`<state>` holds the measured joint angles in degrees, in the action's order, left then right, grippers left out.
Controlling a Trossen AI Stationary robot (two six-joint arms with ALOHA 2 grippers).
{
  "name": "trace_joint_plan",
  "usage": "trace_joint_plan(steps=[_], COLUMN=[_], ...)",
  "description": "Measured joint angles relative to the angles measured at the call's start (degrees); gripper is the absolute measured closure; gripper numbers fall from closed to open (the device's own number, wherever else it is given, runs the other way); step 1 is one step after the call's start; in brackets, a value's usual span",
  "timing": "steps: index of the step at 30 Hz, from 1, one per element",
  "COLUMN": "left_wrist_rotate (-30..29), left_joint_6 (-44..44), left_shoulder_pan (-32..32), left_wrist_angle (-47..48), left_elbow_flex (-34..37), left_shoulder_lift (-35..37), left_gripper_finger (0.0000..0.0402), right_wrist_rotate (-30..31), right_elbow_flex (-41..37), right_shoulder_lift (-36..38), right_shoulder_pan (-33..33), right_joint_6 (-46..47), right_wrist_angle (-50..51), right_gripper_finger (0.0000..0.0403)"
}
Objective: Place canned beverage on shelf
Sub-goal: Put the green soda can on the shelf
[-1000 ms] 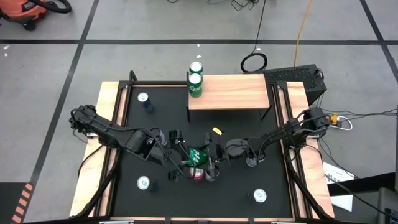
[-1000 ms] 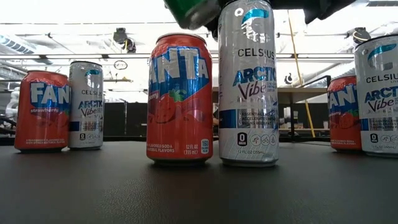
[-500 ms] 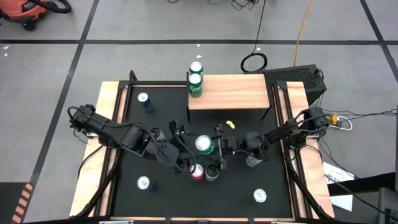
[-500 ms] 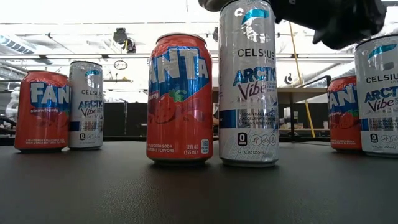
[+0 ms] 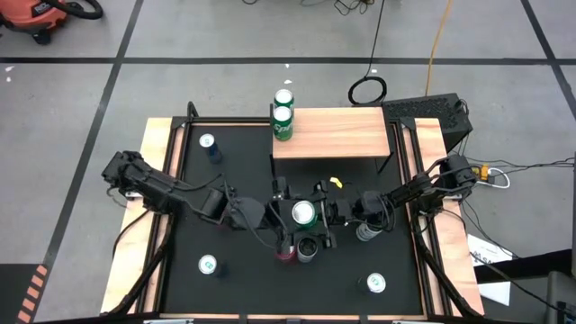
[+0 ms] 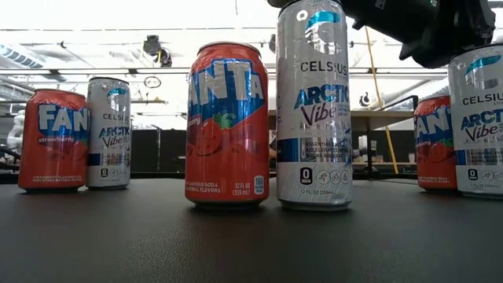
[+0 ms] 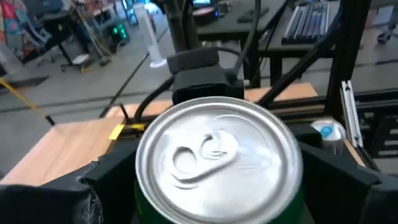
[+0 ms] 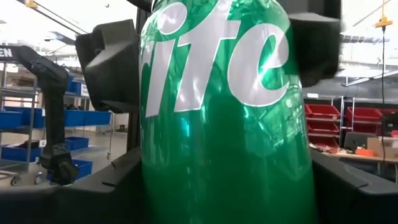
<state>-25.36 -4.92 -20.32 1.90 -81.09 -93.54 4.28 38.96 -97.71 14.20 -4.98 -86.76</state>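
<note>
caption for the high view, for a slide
Both end effectors meet at a green can above the black mat, short of the wooden shelf.

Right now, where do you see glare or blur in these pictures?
Right wrist view: bright streaks of glare on the shiny green can, which fills the picture. Left wrist view: its silver lid gleams; the room behind is soft. Low view: ceiling lights wash out the background.

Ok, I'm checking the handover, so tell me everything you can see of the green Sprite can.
The green can looks like glossy aluminium, with white Sprite lettering on its side and a silver lid whose pull tab lies flat, so it seems unopened. It is upright and held clear of the black mat. The right hand is shut on its sides, and the left hand sits close on the opposite side.
</note>
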Motion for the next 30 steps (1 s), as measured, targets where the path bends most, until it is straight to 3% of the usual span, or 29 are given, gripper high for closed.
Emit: trace_joint_plan(steps=[5, 10, 14, 17, 30], left_wrist_rotate=[0.1, 0.2, 4.1, 6.9, 8.6], left_joint_6=[-1.7, -3.1, -2.2, -1.6, -1.4], left_shoulder_pan=[0.2, 0.2, 1.4, 2.2, 4.7], left_wrist_angle=[-5.9, -18.7, -26.1, -26.9, -26.9], left_elbow_flex=[3.5, 11.4, 16.1, 16.7, 16.7], left_shoulder_lift=[1.6, 4.9, 6.1, 5.9, 5.2], left_gripper_finger=[0.0051, 0.0068, 0.0075, 0.0075, 0.0086], right_wrist_rotate=[0.0, 0.3, 0.7, 0.2, 0.5], right_elbow_flex=[0.0, -1.5, -1.6, -1.6, -1.6], right_shoulder_lift=[0.0, 0.1, 0.3, 0.2, 0.1], right_shoulder_pan=[0.0, 0.0, -0.1, -0.7, -1.4], right_joint_6=[-1.1, -1.2, -1.0, -0.4, 0.2], right_wrist_angle=[-0.1, -3.1, -3.1, -2.9, -2.4], right_gripper_finger=[0.011, 0.0109, 0.0109, 0.0109, 0.0108])
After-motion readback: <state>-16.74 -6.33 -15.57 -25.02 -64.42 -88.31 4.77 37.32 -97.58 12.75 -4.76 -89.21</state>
